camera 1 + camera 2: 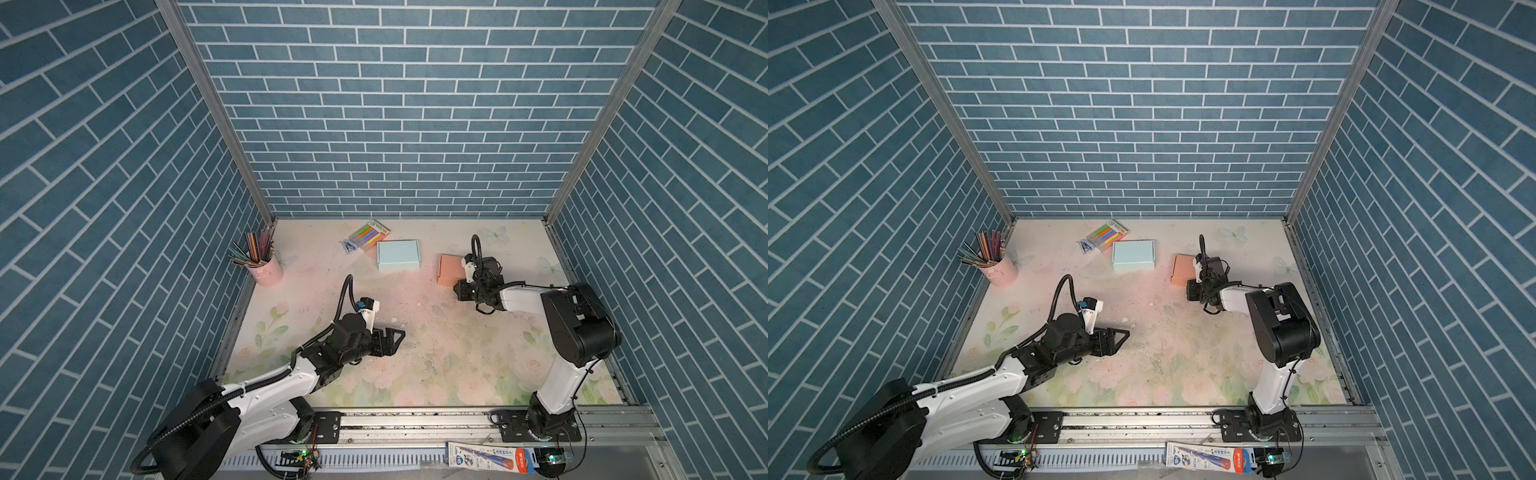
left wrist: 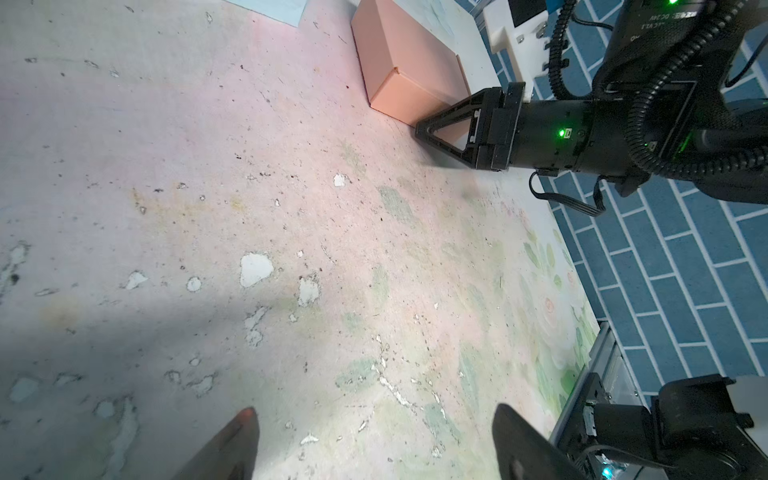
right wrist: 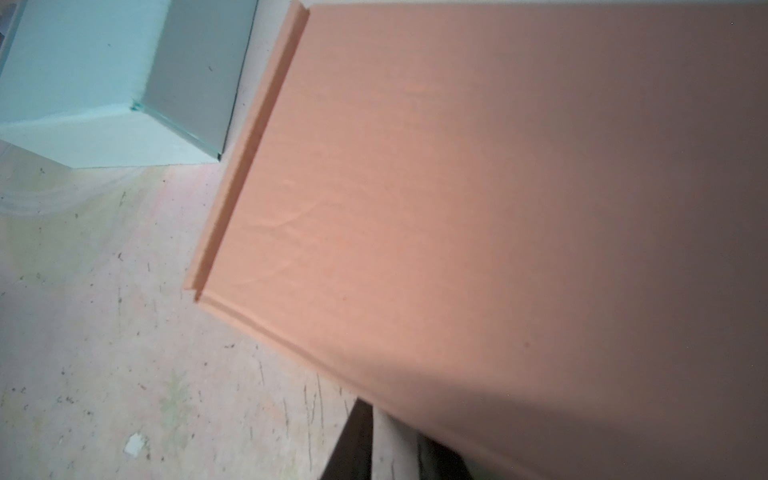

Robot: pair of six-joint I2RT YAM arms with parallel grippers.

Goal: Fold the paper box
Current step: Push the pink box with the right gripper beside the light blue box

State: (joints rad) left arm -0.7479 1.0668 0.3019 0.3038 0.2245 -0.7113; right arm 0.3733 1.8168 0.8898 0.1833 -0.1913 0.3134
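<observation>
**Paper Box: Handling Properties and Grip Points**

**Location.** The paper box (image 1: 448, 268) sits toward the back of the table (image 1: 436, 353), right of centre. It is near the blue box (image 1: 397, 255) but not touching it. Its lid appears to be down.

**Gripper state.**
- My right gripper (image 2: 420, 131) has its tip at the box's near lower corner, with the jaws set narrow. I cannot tell whether they pinch any card.
- My left gripper (image 1: 397, 338) is spread wide and empty over bare table, well apart from the box.

**Handling (judged).**
- The box is thin card, so it should be light and hollow.
- I expect it to slide if pushed from one side only.
- I expect it to dent under a hard pinch. The top face already shows faint ripples.

**Where to hold.**
- I take the stepped lip along the lid edge, close to a corner, where the card should be stiffest.
- I avoid the middle of any panel.
- I brace the opposite side with the free gripper.
</observation>
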